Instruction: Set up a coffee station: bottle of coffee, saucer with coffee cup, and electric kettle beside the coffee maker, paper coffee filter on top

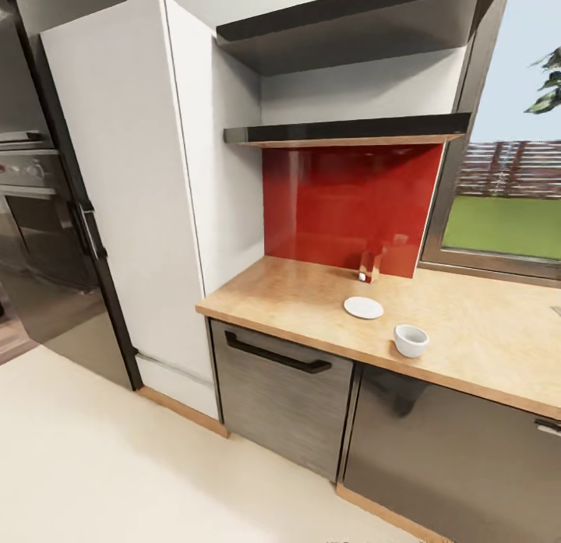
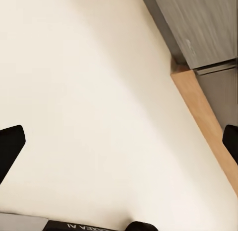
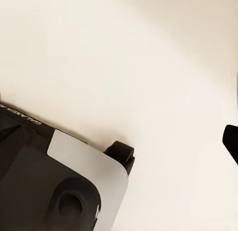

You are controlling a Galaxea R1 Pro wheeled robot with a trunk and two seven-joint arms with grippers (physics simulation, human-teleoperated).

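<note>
The kitchen countertop (image 1: 296,297) is being seen in the head view as a light-wood worktop over dark grey cabinet fronts (image 1: 284,403), with a red backsplash (image 1: 343,204) behind it and two dark-edged shelves (image 1: 351,130) above. A tall white cabinet (image 1: 132,200) is standing to its left, with an oven (image 1: 31,208) beyond that and a window (image 1: 506,216) to the right. The saucer (image 1: 364,308) is lying flat on the worktop, and the coffee cup (image 1: 411,340) is sitting near it, apart from it, closer to the front edge. A small shiny holder (image 1: 368,267) is standing against the backsplash. Pale floor (image 1: 117,465) is lying before the cabinets.

In the wrist views, the left gripper (image 2: 119,146) is being shown spread wide over bare floor beside a wooden plinth (image 2: 206,116), nothing held. Of the right gripper (image 3: 233,146) one dark fingertip is visible over floor; its opening cannot be told.
</note>
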